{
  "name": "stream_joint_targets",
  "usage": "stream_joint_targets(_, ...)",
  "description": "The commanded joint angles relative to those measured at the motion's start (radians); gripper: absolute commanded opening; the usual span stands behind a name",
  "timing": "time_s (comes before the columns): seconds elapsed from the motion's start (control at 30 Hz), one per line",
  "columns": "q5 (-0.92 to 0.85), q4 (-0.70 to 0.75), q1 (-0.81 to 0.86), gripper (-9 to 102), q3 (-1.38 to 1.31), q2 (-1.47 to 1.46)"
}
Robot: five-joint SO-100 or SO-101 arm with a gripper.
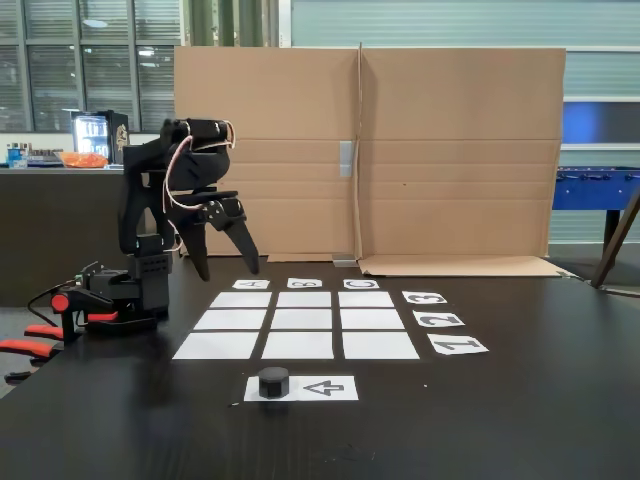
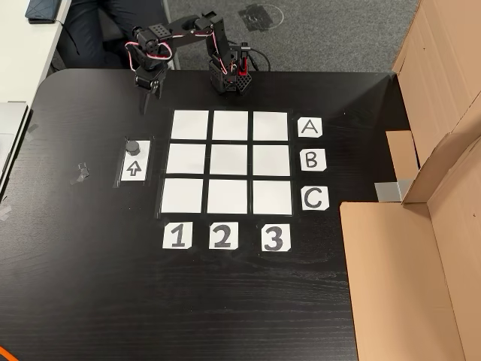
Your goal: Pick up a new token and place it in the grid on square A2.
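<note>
Token [image 2: 132, 145] sits untouched on the arrow sheet [image 2: 134, 167] at left of centre in the other view, beside the empty grid [image 2: 229, 162]. Square A2 [image 2: 230, 125] is bare. The gripper [image 2: 149, 100], jaws parted and holding nothing, hangs toward the upper left; pickup and placement both appear still ahead.

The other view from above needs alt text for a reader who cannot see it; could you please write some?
A black robot arm's gripper hangs open above a dark table, short of a small black token on an arrow sheet. Beside it lies a three-by-three grid of bare white squares, labelled A–C and 1–3.
</note>
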Motion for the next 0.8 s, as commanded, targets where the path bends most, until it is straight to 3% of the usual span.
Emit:
stream_joint_targets(0.0, -0.020, 0.003, 0.008, 37, -0.083, -0.044)
stream_joint_targets(0.77, -0.120, 0.002, 0.023, 37, -0.546, -0.494)
